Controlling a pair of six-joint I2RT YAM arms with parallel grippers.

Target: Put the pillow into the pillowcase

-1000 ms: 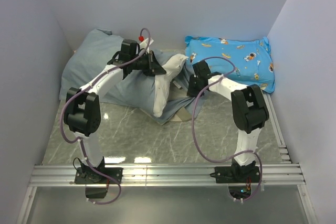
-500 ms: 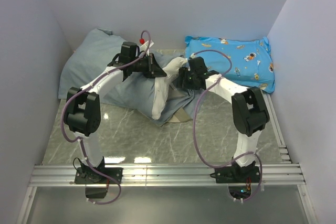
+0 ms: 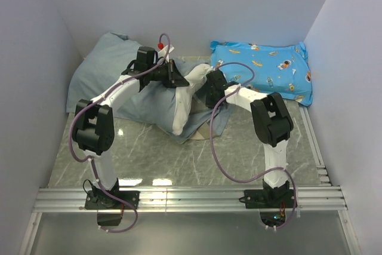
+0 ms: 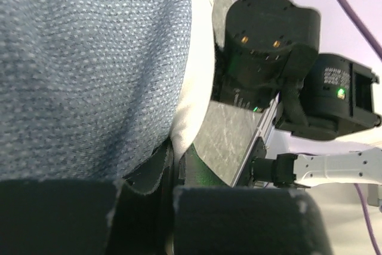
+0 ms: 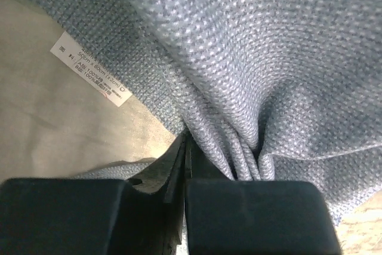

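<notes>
The grey-blue pillowcase lies at the back left with the white pillow sticking out of its open end toward the middle. My left gripper is shut at that opening. In the left wrist view its jaws pinch the pillowcase edge, and the pillow runs down right beside them. My right gripper sits just right of the pillow. It is shut on a bunched fold of the pillowcase, whose tan inner face bears a white label; the jaws are closed tight.
A bright blue cartoon-print cushion lies at the back right against the wall. Grey walls close in the left, back and right. The marble tabletop stretches between the arms, with an aluminium rail at the near edge.
My right gripper moved left to the pillow's side, opened wide, then shut on the pillowcase's loose flap, which drew in. The left arm held still.
</notes>
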